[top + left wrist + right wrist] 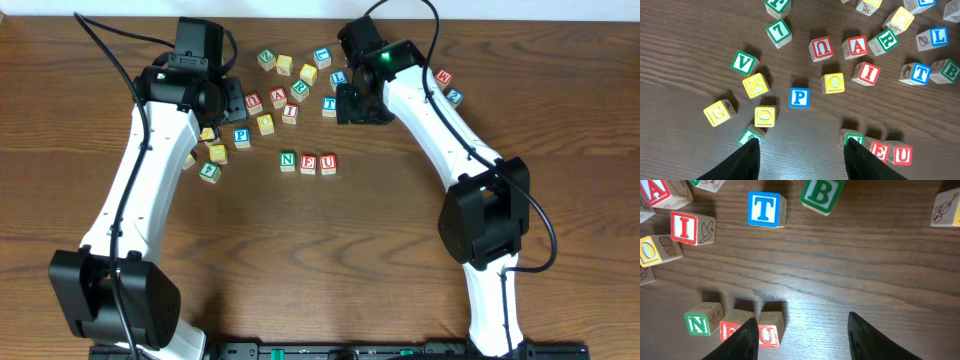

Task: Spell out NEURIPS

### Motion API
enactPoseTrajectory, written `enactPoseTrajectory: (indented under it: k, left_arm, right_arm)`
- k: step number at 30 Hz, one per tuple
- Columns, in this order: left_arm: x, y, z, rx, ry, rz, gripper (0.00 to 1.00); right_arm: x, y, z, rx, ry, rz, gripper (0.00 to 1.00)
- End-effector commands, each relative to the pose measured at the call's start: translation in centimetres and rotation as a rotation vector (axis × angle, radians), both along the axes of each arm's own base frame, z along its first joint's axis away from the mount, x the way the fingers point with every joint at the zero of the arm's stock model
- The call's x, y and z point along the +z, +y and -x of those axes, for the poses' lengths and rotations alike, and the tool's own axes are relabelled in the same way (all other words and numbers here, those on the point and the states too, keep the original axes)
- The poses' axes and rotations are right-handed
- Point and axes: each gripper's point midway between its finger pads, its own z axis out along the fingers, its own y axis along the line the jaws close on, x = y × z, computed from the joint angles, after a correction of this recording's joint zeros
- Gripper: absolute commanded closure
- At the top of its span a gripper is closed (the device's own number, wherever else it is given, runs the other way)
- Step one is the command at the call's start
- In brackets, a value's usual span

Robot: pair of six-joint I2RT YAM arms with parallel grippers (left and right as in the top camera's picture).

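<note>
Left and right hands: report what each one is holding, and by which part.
Nothing is held. The left hand is open and empty, and so is the right hand.

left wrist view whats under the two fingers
A green block peeks from under one finger, letter hidden. The other finger covers part of the N block.

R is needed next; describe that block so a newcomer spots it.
From the row of wooden cubes reading N, E, U, look to the loose cluster beyond. The wooden cube with a green R sits right of the red A cube, beyond the red I cube; their letters are red, its own green.
</note>
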Motion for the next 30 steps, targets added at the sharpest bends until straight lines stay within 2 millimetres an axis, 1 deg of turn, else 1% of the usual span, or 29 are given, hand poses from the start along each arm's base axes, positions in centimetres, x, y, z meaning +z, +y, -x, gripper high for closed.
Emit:
enactPoseTrajectory:
  k: [1,10,22,30]
  left_arm:
    - [0.3,0.1,0.2,0.002,-0.008,-0.008,0.47]
    - [0.2,0.1,0.2,0.002,-0.008,-0.008,0.46]
    - [0.3,0.1,0.1,0.002,-0.011,-0.007,0.46]
    - [0.3,0.1,0.1,0.001,-0.011,-0.008,0.47]
  right_arm:
    - [2.6,-0.8,-1.2,-0.013,-0.067,-0.016,0.48]
    - [2.8,-1.0,-1.9,-0.023,-0.094,-0.015,0.46]
    - [3.5,-1.2,-4.0,-0.049,-0.188,-0.003,0.46]
    - [3.7,-1.3,-4.5,-0.057,-0.211,0.004,0.46]
